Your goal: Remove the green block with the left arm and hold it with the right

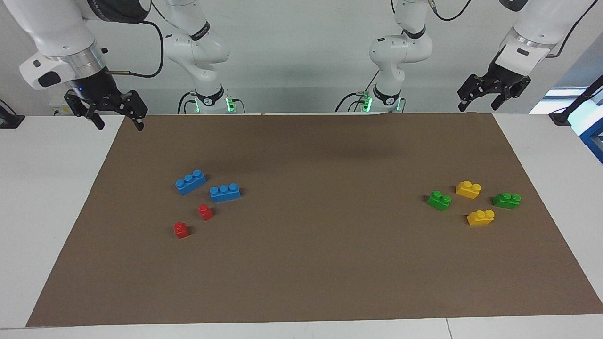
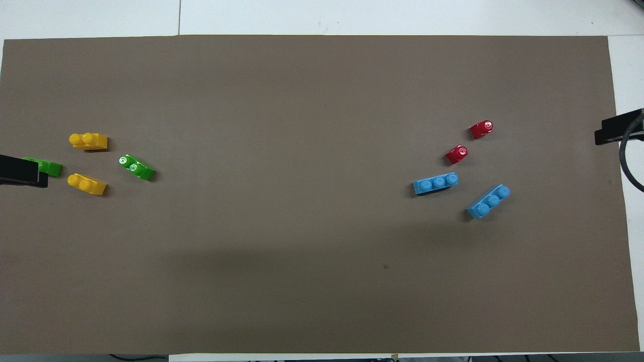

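The green block (image 1: 439, 200) (image 2: 137, 167), bright with two studs, lies on the brown mat at the left arm's end of the table, with nothing touching it. My left gripper (image 1: 478, 104) hangs open and empty high over the mat's edge at the left arm's end. In the overhead view the left gripper's tip (image 2: 20, 171) shows. It covers part of a darker green brick (image 2: 48, 167). My right gripper (image 1: 120, 123) (image 2: 616, 129) hangs open and empty over the mat's edge at the right arm's end.
Beside the green block lie two yellow bricks (image 1: 468, 189) (image 1: 480, 217) and the darker green brick (image 1: 506, 200). At the right arm's end lie two blue bricks (image 1: 190, 181) (image 1: 225, 192) and two small red bricks (image 1: 205, 211) (image 1: 181, 230).
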You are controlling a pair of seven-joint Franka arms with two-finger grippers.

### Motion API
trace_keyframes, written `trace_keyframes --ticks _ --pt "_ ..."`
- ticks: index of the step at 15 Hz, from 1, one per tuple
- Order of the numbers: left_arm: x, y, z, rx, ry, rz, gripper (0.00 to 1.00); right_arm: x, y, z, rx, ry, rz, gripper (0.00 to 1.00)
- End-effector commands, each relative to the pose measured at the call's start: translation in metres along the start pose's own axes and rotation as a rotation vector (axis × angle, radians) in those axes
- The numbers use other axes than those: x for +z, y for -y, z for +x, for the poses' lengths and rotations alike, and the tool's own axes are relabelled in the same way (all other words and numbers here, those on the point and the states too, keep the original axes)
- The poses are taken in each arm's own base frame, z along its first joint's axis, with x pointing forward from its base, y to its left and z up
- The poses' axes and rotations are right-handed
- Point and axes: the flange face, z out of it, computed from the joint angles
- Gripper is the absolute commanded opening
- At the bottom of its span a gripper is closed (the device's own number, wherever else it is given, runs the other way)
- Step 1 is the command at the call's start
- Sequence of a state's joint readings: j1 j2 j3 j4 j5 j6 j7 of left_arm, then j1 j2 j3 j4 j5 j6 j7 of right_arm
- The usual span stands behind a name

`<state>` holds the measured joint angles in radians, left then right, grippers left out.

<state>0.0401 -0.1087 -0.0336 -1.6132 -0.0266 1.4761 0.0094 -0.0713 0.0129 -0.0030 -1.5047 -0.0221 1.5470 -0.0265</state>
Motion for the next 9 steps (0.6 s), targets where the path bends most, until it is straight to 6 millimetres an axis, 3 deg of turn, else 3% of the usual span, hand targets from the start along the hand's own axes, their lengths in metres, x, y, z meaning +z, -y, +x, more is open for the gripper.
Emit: trace_keyframes --ticks 1,9 --pt "-0.006 0.002 -0.0008 0.003 -0.016 0.005 1.0 0.0 -0.0032 -0.0022 0.009 -0.002 -0.018 1.0" --pt "-0.0065 0.002 -0.0003 0.002 -0.021 0.005 1.0 0.0021 -0.0032 -0.0004 0.008 0.002 -0.018 1.0"
